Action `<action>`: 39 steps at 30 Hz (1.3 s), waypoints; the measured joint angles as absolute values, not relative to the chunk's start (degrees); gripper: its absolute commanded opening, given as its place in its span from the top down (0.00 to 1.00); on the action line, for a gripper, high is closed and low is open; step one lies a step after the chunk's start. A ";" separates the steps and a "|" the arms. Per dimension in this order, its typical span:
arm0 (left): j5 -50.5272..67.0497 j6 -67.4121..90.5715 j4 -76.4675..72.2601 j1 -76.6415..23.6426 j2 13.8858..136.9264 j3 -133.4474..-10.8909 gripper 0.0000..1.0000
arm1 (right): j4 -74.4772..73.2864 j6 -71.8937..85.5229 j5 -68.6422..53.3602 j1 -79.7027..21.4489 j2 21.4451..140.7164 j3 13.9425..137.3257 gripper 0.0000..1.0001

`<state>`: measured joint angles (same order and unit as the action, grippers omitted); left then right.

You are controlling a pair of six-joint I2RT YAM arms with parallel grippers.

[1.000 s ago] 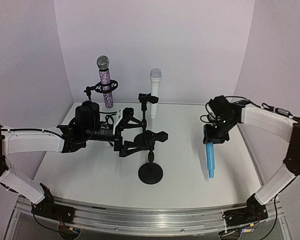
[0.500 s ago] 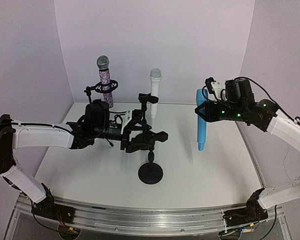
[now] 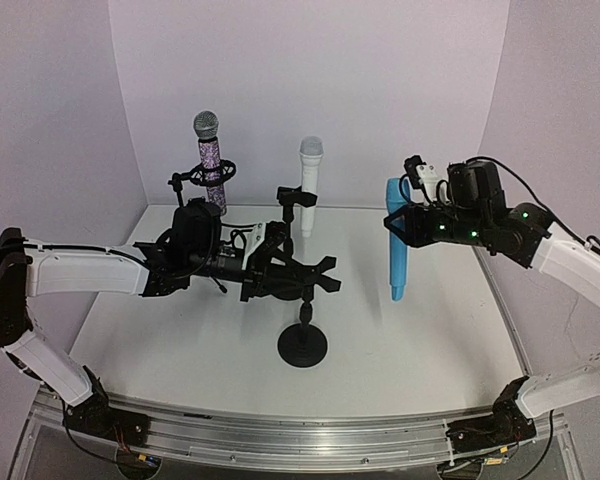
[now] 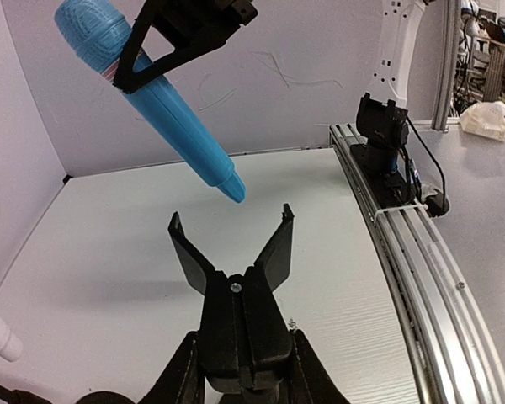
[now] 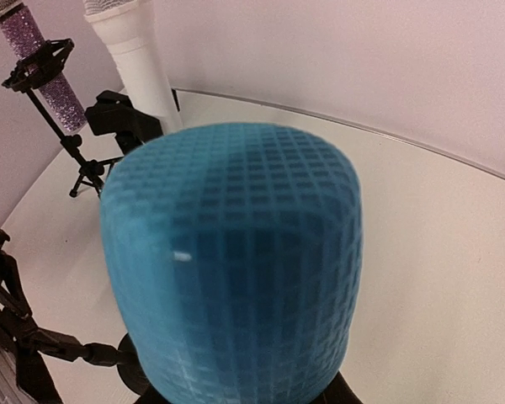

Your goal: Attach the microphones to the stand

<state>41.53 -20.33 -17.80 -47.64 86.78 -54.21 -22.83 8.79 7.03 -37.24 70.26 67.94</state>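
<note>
1. Blue plastic, light in shade, made up the microphone (image 3: 397, 262) that hung over the bench (image 3: 400, 350) at about 3 o'clock. Its mesh head was up and its tail down, leaning a little, and it was clear of the bench top.
2. The right pincer (image 3: 405, 215) reached in from 3 o'clock and was closed on this light blue microphone just under the head. In the right wrist view the blue mesh filled the lower middle of the frame.
3. The stand (image 3: 302, 346) stood near the middle of the bench on a round black base, with a short pole rising to a black clip (image 4: 236, 278).
4. The left pincer (image 3: 272, 268) came in from 9 o'clock and was nipped onto the rear of that clip, a finger against each side. The clip's two prongs were spread in a wide V and pointed toward 3 o'clock.
5. From the left wrist, the blue microphone's tail slanted down toward the gap between the prongs and did not touch them. From above, microphone and clip were well apart.
6. The purple-glitter microphone (image 3: 211, 170), with its silver mesh head, stood upright at 11 o'clock in a black holder on a thin tripod.
7. The white microphone (image 3: 309, 180) stood upright at 12 o'clock, gripped low on its body by another black clip.
</note>
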 measured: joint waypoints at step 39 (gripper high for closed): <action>42.41 -20.33 -17.76 -47.59 86.78 -54.26 1.00 | 20.38 -2.40 -13.74 -49.21 74.11 50.06 1.00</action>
<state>42.41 -20.33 -17.76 -47.59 86.78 -54.26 20.38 -2.40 -13.74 -49.21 74.11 50.06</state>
